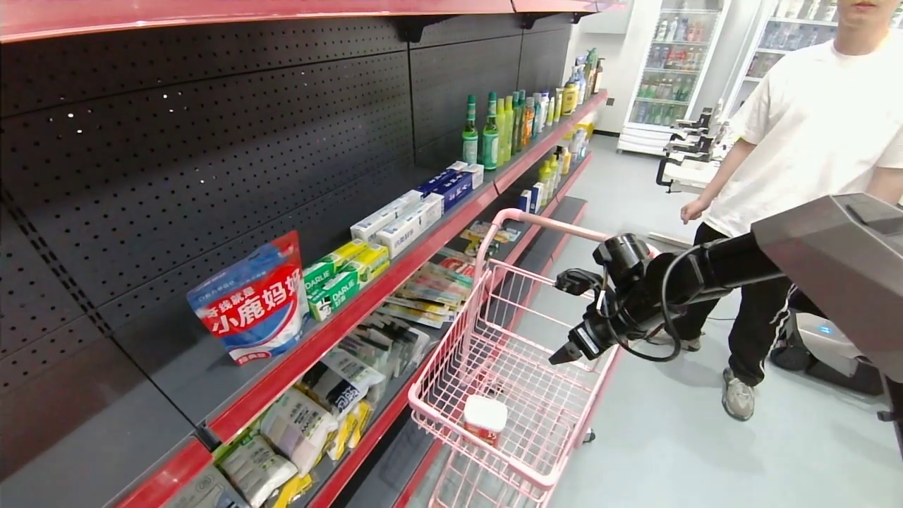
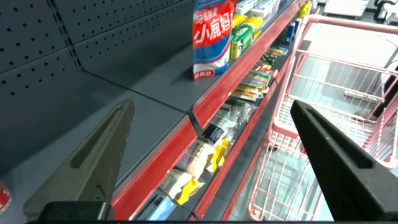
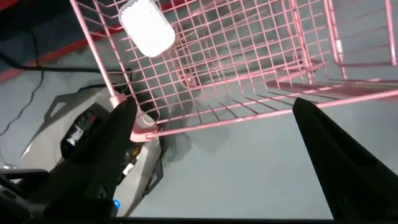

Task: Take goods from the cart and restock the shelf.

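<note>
A: Progress?
B: Early, my guess. Right gripper (image 1: 564, 353) hangs over the cart (image 1: 550, 224), empty, nothing lifted yet. One tub (image 1: 485, 416) sits low in the cart basket, below the gripper and apart from it. That looks like what's left to move.
A: Anything done?
B: Shelf (image 1: 169, 367) beside the cart has a bag (image 1: 254, 300) standing up, with boxes (image 1: 346, 275) next to it. Can't say which came from the cart. There's bare board beside the bag, so room for the tub.
A: Right jaws?
B: Spread wide, fingers (image 3: 112, 155) well apart, touching nothing. Cart mesh and the tub show between them.
A: Left?
B: Left gripper (image 2: 211, 106) is also spread wide, released, holding nothing. It's over the bare shelf stretch, cart off to one side.
</note>
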Available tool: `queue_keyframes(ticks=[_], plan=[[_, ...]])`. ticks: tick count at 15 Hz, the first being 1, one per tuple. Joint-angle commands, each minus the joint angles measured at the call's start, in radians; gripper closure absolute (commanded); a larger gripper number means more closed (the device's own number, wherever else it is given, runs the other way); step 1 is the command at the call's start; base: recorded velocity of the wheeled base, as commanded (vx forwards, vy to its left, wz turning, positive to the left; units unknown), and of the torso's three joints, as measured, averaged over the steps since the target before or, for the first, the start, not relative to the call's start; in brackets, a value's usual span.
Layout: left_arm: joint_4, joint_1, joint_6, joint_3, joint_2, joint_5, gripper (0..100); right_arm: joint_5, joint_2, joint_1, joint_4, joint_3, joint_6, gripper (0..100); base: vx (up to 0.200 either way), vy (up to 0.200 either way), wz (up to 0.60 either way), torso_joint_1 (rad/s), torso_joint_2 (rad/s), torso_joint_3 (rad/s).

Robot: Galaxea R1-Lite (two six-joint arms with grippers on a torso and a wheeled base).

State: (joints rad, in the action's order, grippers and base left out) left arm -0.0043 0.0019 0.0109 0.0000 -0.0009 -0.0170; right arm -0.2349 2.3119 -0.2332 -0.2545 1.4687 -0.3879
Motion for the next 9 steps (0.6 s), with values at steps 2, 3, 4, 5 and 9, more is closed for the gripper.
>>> queue_keyframes(ticks=[2, 3, 4, 5, 9], plan=[[0.000, 0.001, -0.002, 0.000, 0.001, 0.000, 0, -0.006, 0.075, -0.012, 0.000, 0.033, -0.014, 0, 0.000, 0.000, 0.00, -0.095, 0.22, 0.122], [0.000, 0.000, -0.002, 0.000, 0.001, 0.000, 0, -0.007, 0.092, -0.020, 0.000, 0.041, -0.026, 0, 0.000, 0.000, 0.00, -0.105, 0.23, 0.129], [0.000, 0.000, -0.002, 0.000, 0.001, 0.000, 0, -0.007, 0.093, -0.020, 0.000, 0.041, -0.026, 0, 0.000, 0.000, 0.00, -0.095, 0.22, 0.115], [0.001, 0.000, -0.002, 0.000, 0.001, 0.000, 0, -0.024, 0.118, -0.032, 0.000, 0.050, -0.062, 0, 0.000, 0.000, 0.00, -0.105, 0.26, 0.144], [0.001, 0.000, -0.002, 0.000, 0.001, 0.000, 0, -0.034, 0.175, -0.064, -0.002, 0.119, -0.082, 0, 0.000, 0.000, 0.00, -0.138, 0.31, 0.171]])
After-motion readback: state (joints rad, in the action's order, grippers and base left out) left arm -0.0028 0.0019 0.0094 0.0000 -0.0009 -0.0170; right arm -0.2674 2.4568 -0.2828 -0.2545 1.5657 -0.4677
